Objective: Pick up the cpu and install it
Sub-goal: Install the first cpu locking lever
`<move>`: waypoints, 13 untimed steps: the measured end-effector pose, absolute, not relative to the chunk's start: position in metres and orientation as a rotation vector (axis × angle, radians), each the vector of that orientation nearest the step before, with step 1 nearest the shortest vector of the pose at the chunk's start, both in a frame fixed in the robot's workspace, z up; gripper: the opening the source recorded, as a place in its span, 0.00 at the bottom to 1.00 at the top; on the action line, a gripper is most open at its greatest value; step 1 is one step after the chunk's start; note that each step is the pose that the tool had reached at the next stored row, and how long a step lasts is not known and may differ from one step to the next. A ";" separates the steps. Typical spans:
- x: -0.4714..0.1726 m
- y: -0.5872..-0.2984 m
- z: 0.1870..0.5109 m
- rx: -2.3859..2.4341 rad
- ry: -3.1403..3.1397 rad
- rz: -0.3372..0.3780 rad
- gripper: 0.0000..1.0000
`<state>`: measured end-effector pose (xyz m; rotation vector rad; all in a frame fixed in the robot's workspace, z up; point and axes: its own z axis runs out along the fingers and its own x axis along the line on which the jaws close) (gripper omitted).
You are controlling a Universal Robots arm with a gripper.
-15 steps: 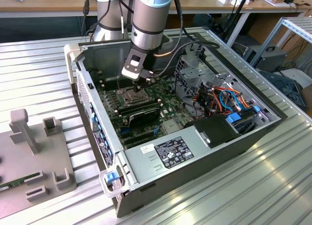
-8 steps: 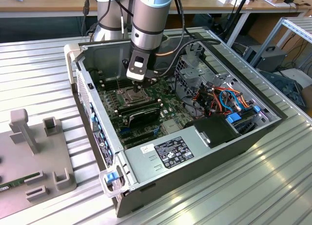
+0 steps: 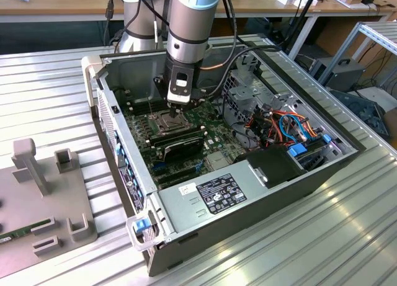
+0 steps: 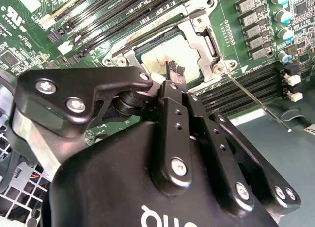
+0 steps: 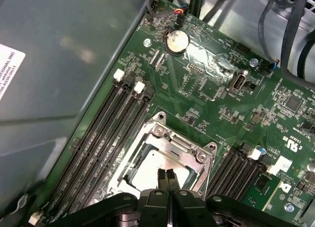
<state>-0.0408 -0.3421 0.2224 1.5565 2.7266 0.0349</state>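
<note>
The cpu (image 5: 143, 175) lies in the socket (image 5: 170, 141): install step, seemingly.
Lower centre, the gripper (image 5: 166, 173) has its jaws pinched together, empty; the next move calls for gentle, level contact.

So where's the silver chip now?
In the first wrist view the cpu lies inside the metal socket frame, between the memory slots, just under the gripper.

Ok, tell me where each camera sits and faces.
Exterior view: off the arm, raised, looking down into the open computer case; shows arm and hand.
First wrist view: at the wrist, facing down past the hand at the cpu in its socket.
Second wrist view: at the wrist, behind the hand, facing the motherboard.
Both wrist views share hand and cpu.
</note>
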 end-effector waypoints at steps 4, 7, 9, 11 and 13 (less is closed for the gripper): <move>-0.041 -0.342 0.222 1.552 2.729 0.035 0.11; -0.041 -0.342 0.222 1.477 2.771 0.035 0.11; -0.041 -0.342 0.222 1.385 2.819 0.035 0.11; -0.041 -0.342 0.222 1.301 2.859 0.035 0.11; -0.041 -0.342 0.222 1.222 2.895 0.035 0.11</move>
